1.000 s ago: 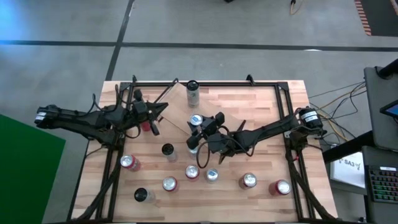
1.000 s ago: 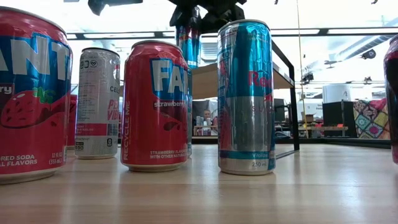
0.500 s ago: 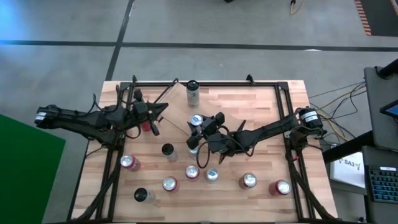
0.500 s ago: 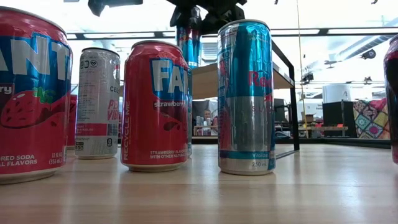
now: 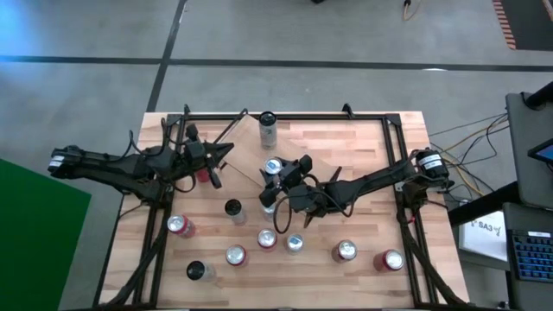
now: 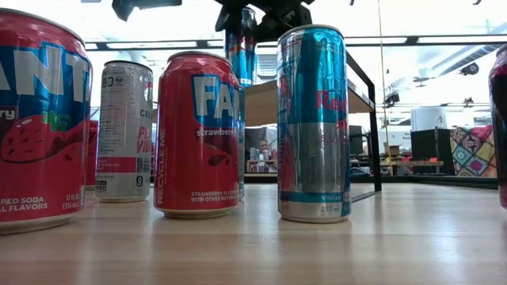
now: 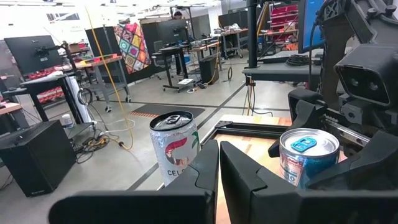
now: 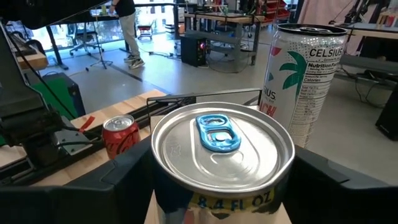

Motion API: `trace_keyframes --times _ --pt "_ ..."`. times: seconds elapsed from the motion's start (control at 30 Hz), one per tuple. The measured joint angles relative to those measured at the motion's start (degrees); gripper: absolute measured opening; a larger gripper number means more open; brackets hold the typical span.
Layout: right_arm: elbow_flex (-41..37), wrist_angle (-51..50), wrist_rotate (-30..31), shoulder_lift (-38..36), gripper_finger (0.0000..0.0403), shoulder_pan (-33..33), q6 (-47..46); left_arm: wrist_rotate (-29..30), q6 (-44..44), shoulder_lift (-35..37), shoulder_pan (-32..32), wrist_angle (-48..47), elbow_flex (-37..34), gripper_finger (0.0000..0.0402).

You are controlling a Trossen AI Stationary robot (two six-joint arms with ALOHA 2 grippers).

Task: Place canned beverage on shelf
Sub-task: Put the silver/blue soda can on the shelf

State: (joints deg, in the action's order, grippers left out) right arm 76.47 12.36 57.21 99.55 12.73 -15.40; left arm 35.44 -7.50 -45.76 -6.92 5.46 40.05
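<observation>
Overhead and wrist views of the moment at the shelf. The right gripper (image 5: pixel 275 175) stands over the middle of the butcher-block wooden table (image 5: pixel 363 155), its two dark fingers (image 8: pixel 124 171) set on either side of a slim blue-and-silver beverage can with a blue pull tab (image 8: pixel 222 163). In the right wrist view the fingers flank the can's upper wall, with the jaws spread wide around it; whether the pads touch the can cannot be told. In the low view this can (image 6: pixel 241 47) stands upright on the light-wood shelf plank with thin black metal end frames (image 6: pixel 317 96), the gripper's dark body just above it.

Just beyond the blue can stands a tall white Celsius can with a palm-tree print (image 8: pixel 304 84), upright at the far end of the shelf plank.

The left gripper (image 5: pixel 221 154) waits over the left part of the table with its fingers (image 7: pixel 205 171) pressed together and holding nothing; a small red can (image 5: pixel 203 175) stands near it.

Along the near edge, red Fanta strawberry cans (image 6: pixel 197 134), a silver-and-blue Red Bull can (image 6: pixel 314 123) and further cans stand upright on the tabletop, well apart from both grippers.
</observation>
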Motion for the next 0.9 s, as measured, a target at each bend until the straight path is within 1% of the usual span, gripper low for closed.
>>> trace_keyframes --times 0.2,0.33,0.67,0.7,0.77,0.9 --pt "0.0 -0.04 -0.04 -0.46 0.031 0.0 0.76 0.0 0.43 0.0 0.0 0.02 0.0 0.0" --pt "0.0 -0.07 -0.32 -1.4 0.0322 0.05 1.23 0.0 0.47 -0.01 0.0 0.02 0.0 0.0" --pt "0.02 0.17 -0.93 -6.19 0.0317 1.53 5.06 -0.46 2.38 -1.29 0.0 0.02 -0.02 0.0" --pt "0.02 0.15 -1.26 -6.84 0.0316 1.71 5.82 -1.0 2.49 -1.46 0.0 0.0 -0.01 0.0" --pt "0.02 -0.1 -2.55 -8.25 0.0313 2.15 6.45 -3.87 2.57 -1.88 0.0 -0.05 -0.02 0.0" --pt "0.04 -0.14 -7.18 -10.64 0.0305 2.78 9.09 -12.09 2.7 -2.92 -0.04 -0.06 -0.02 0.0"
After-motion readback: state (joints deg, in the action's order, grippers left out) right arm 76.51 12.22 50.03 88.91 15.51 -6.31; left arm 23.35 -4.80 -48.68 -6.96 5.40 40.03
